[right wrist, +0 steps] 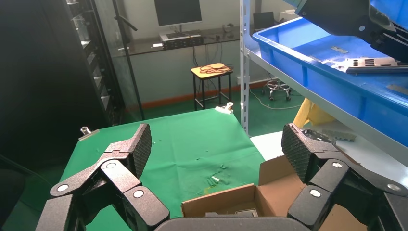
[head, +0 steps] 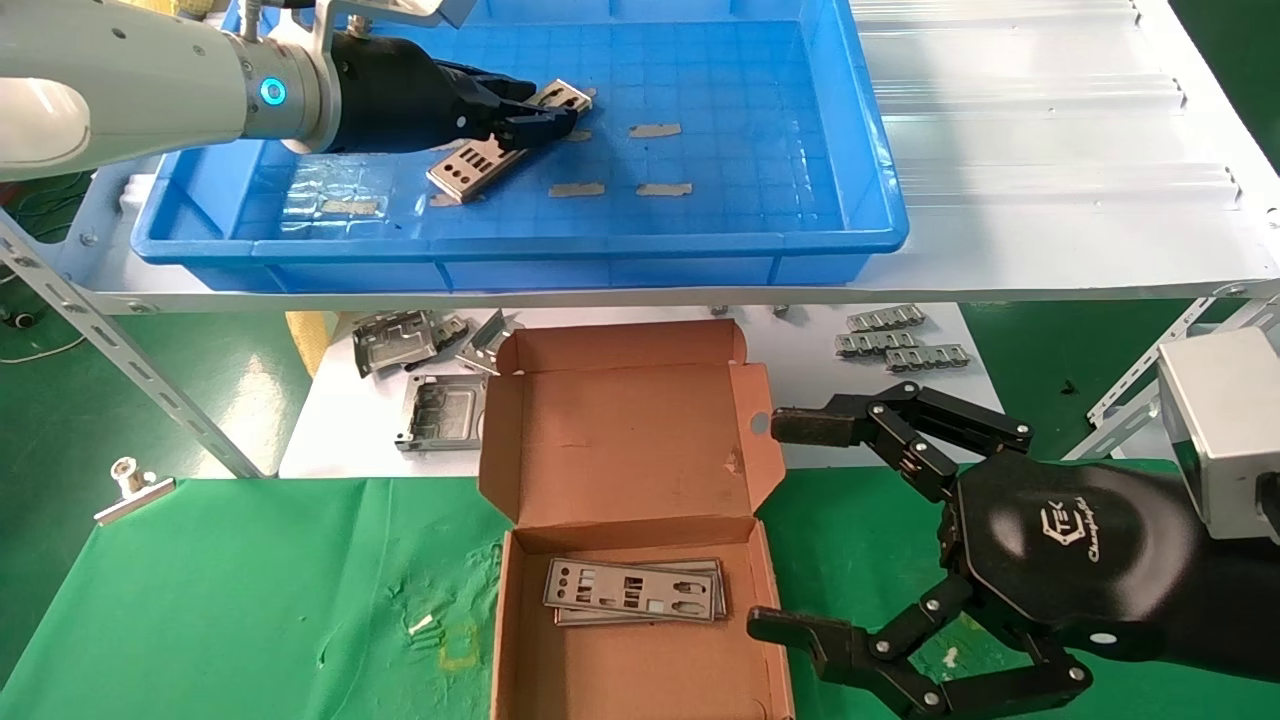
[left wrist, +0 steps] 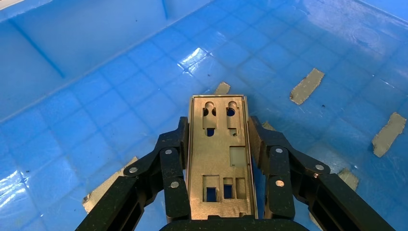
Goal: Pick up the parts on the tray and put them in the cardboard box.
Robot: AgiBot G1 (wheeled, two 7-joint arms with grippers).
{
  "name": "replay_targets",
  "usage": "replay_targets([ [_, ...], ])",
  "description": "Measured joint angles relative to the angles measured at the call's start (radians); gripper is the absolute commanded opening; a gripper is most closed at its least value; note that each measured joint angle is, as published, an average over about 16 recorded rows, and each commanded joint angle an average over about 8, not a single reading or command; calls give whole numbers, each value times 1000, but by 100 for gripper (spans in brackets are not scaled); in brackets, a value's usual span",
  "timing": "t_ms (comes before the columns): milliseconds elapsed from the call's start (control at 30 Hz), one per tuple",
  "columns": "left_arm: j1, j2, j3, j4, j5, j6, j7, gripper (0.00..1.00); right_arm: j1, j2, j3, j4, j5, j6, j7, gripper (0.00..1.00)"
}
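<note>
Head view: the left gripper, black on a white arm with a glowing blue ring, reaches in from the upper left of the frame over the large bright-blue plastic tray. Its fingers are closed on the long edges of a thin silver-grey punched metal plate, which lies slanted in the tray's left half; it is the only plate seen in the tray. Several grey tape strips are stuck on the grid floor. At lower centre, the small brown cardboard box sits lid-open on the green cloth, with stacked plates inside; their count cannot be told. The right gripper waits at lower right, fingers spread wide and empty, just beside the box; its housing bears a logo, "TEK" legible, the script beneath unreadable. Chunky grey metal frames and three ridged silver strips lie on a white surface under the shelf. A metal clip holds the cloth's left edge.

Left wrist view: the plate runs lengthwise between two black fingers pressing its sides above the blue floor.

Right wrist view: ribbed black pads stand well apart over the box; the tray fills the upper right.
</note>
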Motion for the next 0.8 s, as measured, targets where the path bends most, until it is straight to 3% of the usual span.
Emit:
replay_targets([
  [800, -19, -37, -20, -58, -44, 3, 57, 0, 0, 0, 0, 0, 0, 0, 0, 100],
])
